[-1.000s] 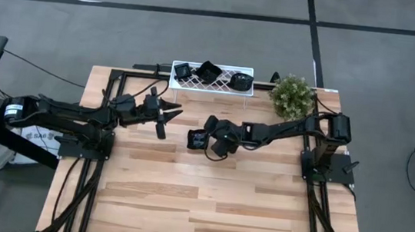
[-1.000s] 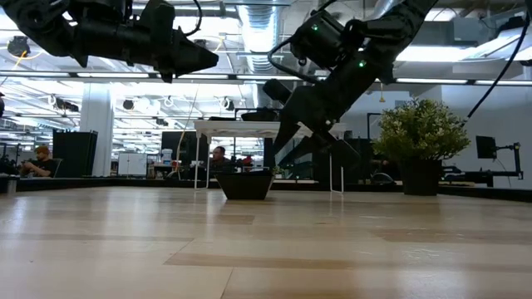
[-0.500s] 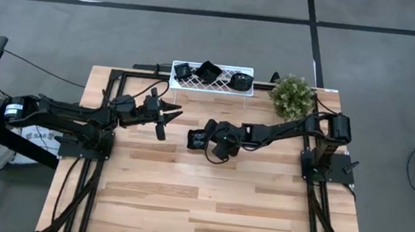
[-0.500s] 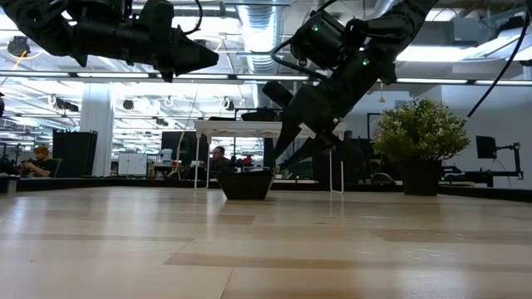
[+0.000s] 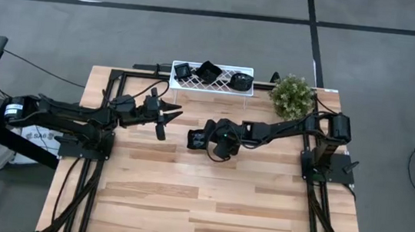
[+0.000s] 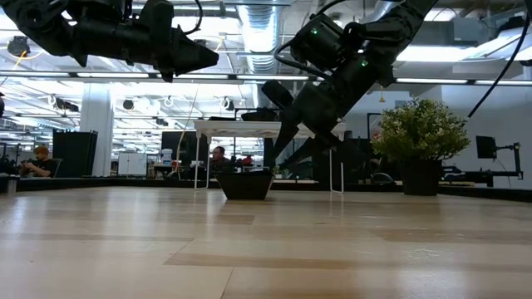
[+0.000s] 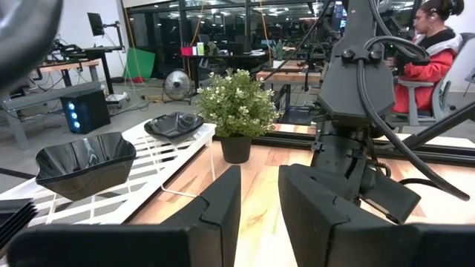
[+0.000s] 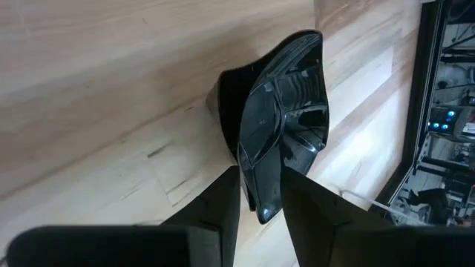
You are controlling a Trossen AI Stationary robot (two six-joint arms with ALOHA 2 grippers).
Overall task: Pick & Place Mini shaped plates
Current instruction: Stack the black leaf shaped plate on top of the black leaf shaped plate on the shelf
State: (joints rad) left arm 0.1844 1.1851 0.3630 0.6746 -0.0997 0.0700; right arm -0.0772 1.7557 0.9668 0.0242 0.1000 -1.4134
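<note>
Pale wood planks made up the table top [image 5: 206,201] in the high view, where the right gripper [image 5: 199,139] reached toward the table's middle with a glossy black angular mini plate [image 5: 196,139] at its fingertips. The left gripper [image 5: 170,115] hung apart from it, on the far side of that plate from the right arm's base. Beyond both grippers stood a white lattice wire rack [image 5: 213,80] carrying three more small black plates: a squarish one [image 5: 184,70], an angular one [image 5: 210,71] and a rounded one [image 5: 240,80]. A small green potted plant [image 5: 292,95] stood just beside the rack, near the right arm's elbow.

In the low view the right gripper [image 6: 281,143] slanted down from above, its tips above the deep black dish [image 6: 245,183] on the wood, which sat below and just beside them; whether they touched could not be told there. The left gripper [image 6: 204,58] hovered high, clear of the table.

The left wrist view showed that gripper's two fingers [image 7: 223,204] parted narrowly, nothing between them, with the rack [image 7: 159,167], its angular plate [image 7: 85,163], its rounded plate [image 7: 174,124] and the plant [image 7: 236,107] ahead.

The right wrist view showed its fingers [image 8: 226,200] parted at the rim of the angular plate [image 8: 286,119], sitting upright on the wood.
</note>
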